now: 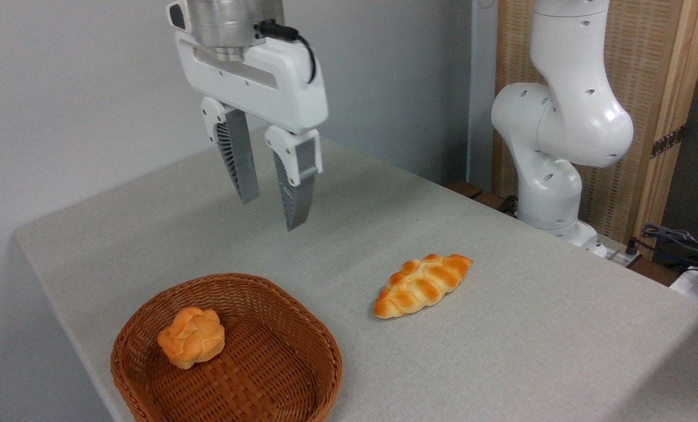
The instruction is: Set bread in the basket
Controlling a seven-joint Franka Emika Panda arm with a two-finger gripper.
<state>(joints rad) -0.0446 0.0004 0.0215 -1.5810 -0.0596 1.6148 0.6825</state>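
Observation:
The bread (191,336), a small golden-orange knotted bun, lies inside the basket (290,316), toward its left side. That reddish-brown wicker basket sits at the table's front left corner. High above and slightly behind it hangs my gripper (271,211), open, with nothing between its two grey ribbed fingers (238,157). A clear gap of air separates the fingertips from the basket and the bun.
A longer braided oval loaf (422,285) lies on the grey table (501,328) to the right of the basket. The arm's white base (551,140) stands at the table's back right. Cables (677,240) lie beyond the right edge. A wall runs behind.

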